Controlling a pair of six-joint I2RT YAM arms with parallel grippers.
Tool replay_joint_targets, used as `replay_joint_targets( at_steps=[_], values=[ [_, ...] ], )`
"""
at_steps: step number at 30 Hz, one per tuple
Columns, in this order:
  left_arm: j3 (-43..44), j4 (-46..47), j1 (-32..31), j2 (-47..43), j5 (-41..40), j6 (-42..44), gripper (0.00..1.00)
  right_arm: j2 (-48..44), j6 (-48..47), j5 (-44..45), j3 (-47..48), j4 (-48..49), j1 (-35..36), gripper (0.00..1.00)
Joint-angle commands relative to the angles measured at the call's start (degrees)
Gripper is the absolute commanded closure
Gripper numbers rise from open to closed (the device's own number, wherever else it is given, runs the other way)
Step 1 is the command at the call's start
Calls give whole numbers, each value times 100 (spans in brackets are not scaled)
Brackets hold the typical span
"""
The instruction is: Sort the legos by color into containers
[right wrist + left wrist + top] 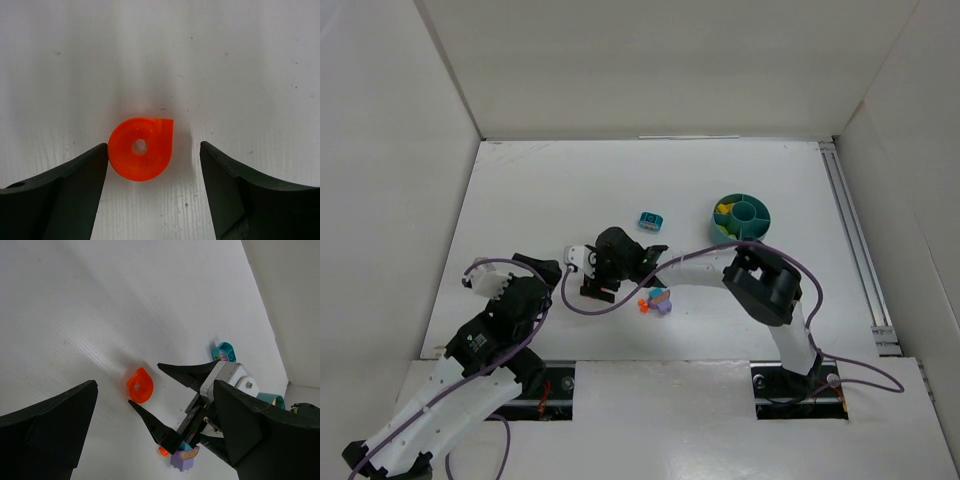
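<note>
Two arms: both work over the near half of the white table, and the right one reaches across toward the left one.
Right gripper: closing. I see its jaws standing on either side of a round orange-red lego with a hole through it, and nothing is clamped.
Orange-red lego: it lies flat on the table between those jaws. One finger sits right at its rim, though I cannot tell if it touches. The other finger stands clear of it.
Left gripper: spread wide and holding nothing, it hovers near the right gripper and faces it.
Teal lego: alone on the table, farther out than the right gripper, between it and the bowl.
Purple lego: on the table by the right forearm, with a tiny orange piece just beside it.
Teal bowl: right of the bricks and well apart from both grippers. It has divided compartments, and I see yellow and yellow-green bits in those on its left side.
</note>
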Motion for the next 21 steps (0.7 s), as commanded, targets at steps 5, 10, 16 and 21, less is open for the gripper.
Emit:
replay_joint_targets(
  at_steps=[5,10,16,21],
  values=[
    [146,-64,-31,19,-231,-207,0,165,108,-626,287,372,-97,23],
    [146,-64,-31,19,-283,-207,0,279,108,-627,340,372,-97,23],
    [146,-64,-31,19,-283,-207,0,385,108,-486,340,442,-97,33],
    [146,-64,-31,19,-283,-207,0,263,170,-381,287,547,-97,48]
  ],
)
